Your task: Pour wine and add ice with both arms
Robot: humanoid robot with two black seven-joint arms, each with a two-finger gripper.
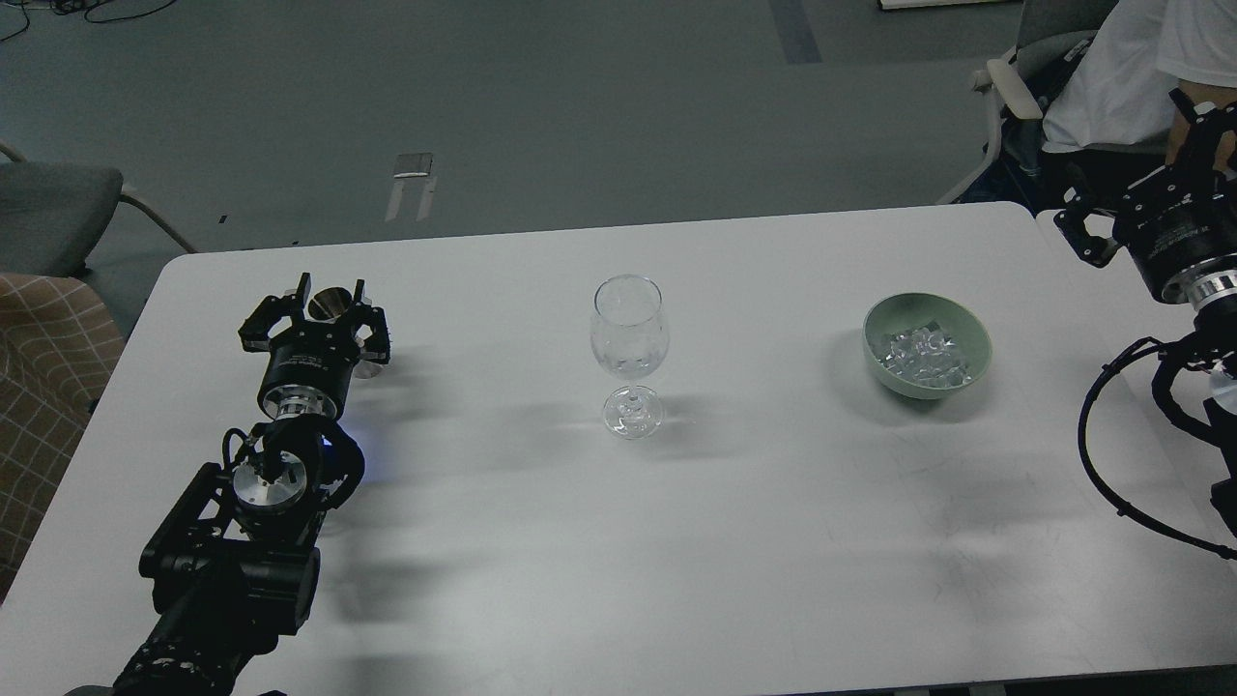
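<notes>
A white bench (483, 541) carries three things. The left tool (330, 302) reaches in from the lower left, its fingers spread around a small metal cup (333, 307) that stands between them; whether the fingers touch the cup cannot be told. To the right of that tool, well apart, an empty wine glass (629, 353) stands upright. Farther right sits a pale green bowl (926, 319) holding the ice (920, 354), a heap of small clear cubes. The right tool (1140, 184) hangs at the far right edge, beyond and right of the bowl, apart from it; its fingers look spread and hold nothing visible.
</notes>
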